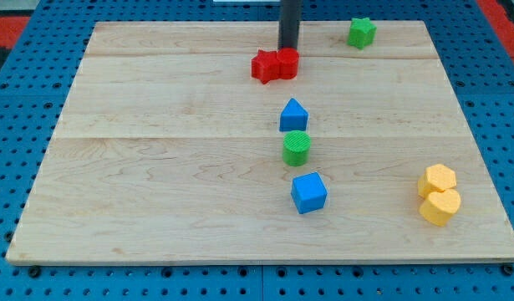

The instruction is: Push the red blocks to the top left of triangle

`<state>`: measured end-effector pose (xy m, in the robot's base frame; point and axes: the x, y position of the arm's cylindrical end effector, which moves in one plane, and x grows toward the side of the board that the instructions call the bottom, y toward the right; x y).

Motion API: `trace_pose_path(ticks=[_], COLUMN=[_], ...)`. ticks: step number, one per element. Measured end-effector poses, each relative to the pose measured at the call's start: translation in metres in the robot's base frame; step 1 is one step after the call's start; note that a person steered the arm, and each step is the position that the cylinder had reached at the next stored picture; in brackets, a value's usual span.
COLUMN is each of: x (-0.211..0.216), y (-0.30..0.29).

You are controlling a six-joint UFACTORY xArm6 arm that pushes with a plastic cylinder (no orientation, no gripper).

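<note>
Two red blocks sit touching side by side near the view's top centre: a star-like red block (263, 67) on the left and a rounder red block (286, 63) on the right. The blue triangle block (293, 115) lies below them, slightly right. My dark rod comes down from the view's top, and my tip (288, 48) stands just behind the right red block, at its top edge, touching or nearly touching it.
A green cylinder (297, 147) sits just below the triangle, with a blue cube (308, 192) below that. A green star block (362, 32) is at the top right. Two yellow blocks (439, 192) sit touching at the lower right. The wooden board (156, 167) lies on a blue pegboard.
</note>
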<state>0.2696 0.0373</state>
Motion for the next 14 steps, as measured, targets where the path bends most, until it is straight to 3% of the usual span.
trace_pose_path(ticks=[1,2,4,7,8,11,14], x=[0.000,-0.005,0.037,0.008,-0.002,-0.007,0.023], y=[0.001,0.044,0.116,-0.046,-0.067,-0.067,0.033])
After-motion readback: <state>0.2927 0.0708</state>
